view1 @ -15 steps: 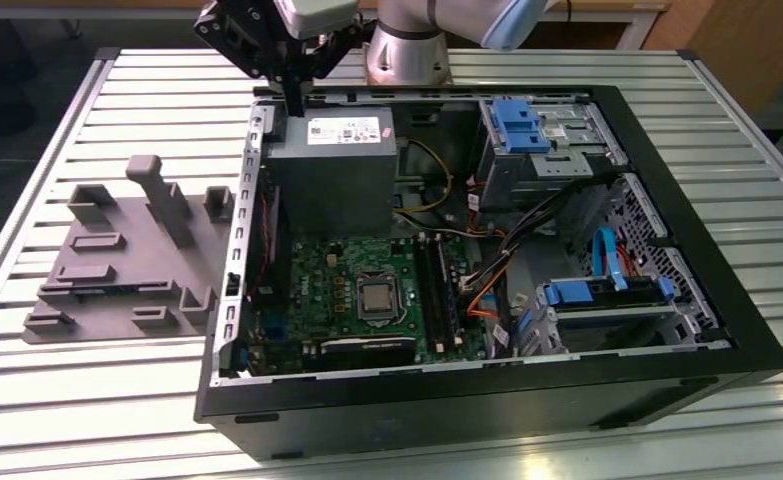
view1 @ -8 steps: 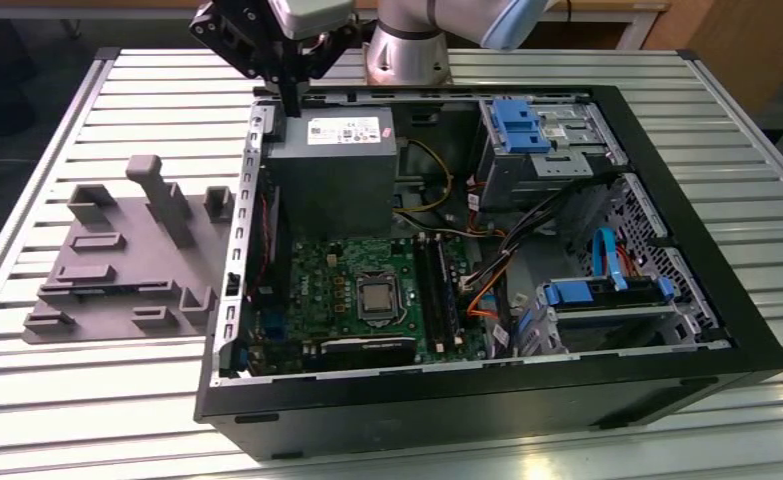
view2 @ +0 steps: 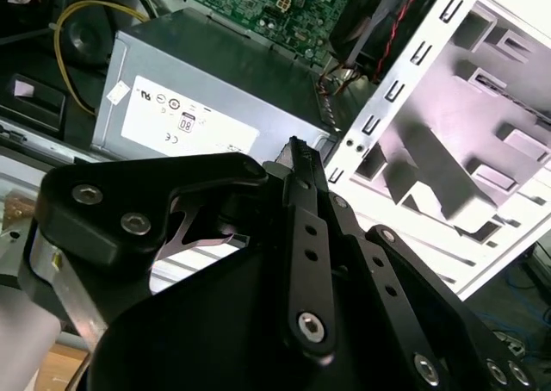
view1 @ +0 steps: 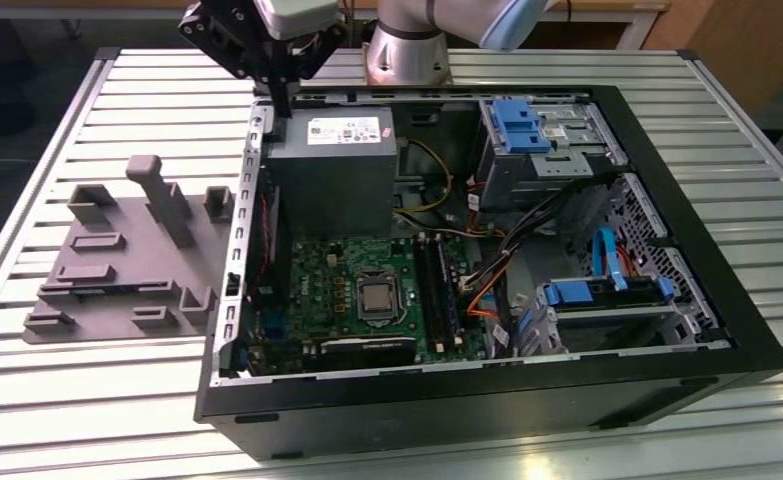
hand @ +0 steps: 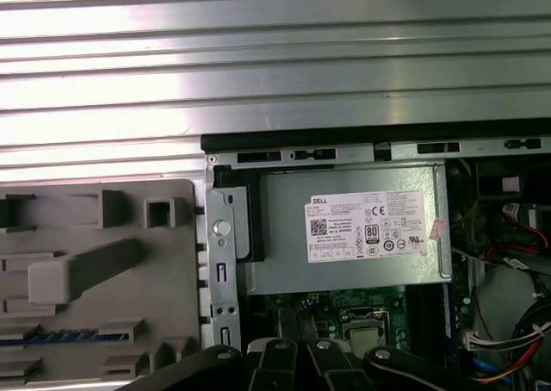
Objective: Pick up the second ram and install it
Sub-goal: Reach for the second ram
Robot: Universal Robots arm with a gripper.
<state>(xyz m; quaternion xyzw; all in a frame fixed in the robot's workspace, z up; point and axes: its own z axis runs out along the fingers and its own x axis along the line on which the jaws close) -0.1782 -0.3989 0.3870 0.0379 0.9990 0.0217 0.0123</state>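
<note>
Gripper jaws look pinched shut, empty; ram sits in tray. I'd line up lengthwise before grabbing.

Bright, uneven light. Glare whitens the slatted table beyond the gripper in the first wrist view. It also bleaches the grey fixture tray beside the gripper in the second wrist view. The computer case interior lies shadowed.
</note>
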